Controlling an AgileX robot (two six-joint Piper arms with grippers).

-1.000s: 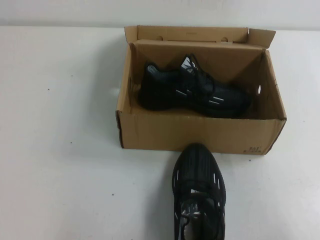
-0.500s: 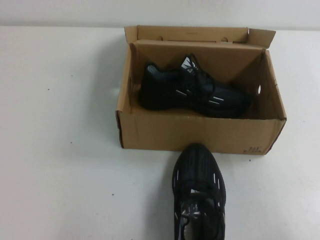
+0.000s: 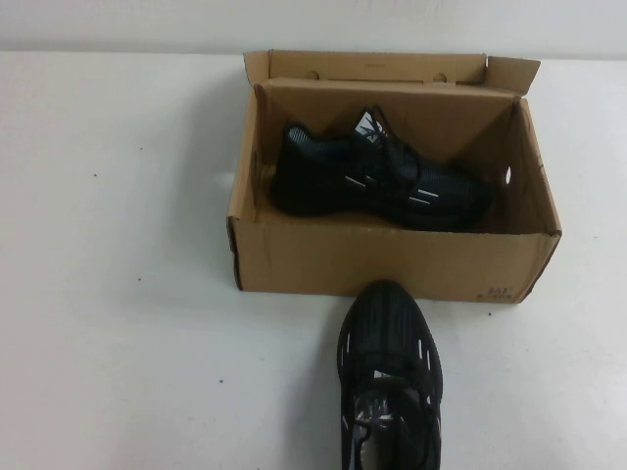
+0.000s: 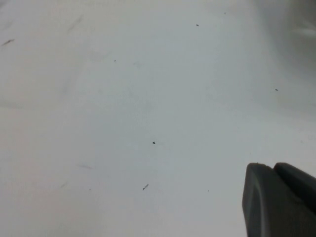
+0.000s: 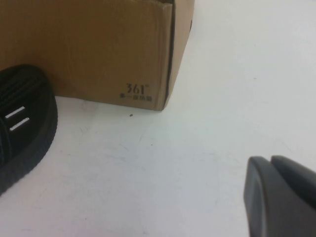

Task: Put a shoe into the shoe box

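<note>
One brown corrugated cardboard shoe box (image 3: pixel 392 259) sits open on the white worktop (image 3: pixel 118 294), its hinged lid flap folded back on the far side. Two black knit running sneakers with short white dashes are in view. One black sneaker (image 3: pixel 377 181) lies inside the box, lengthwise along its floor. The second black sneaker (image 3: pixel 390 377) stands on the worktop outside, its toe touching or just short of the box's near wall, its heel pointing away from the box. Neither arm appears in the high view. The left claw (image 4: pixel 276 197) hangs over bare worktop, away from the box, its fingers pressed together and holding nothing. The right claw (image 5: pixel 279 195) is also pressed together and empty, hovering near the box's printed corner (image 5: pixel 136 91), beside the outside sneaker's ribbed toe (image 5: pixel 24 128).
</note>
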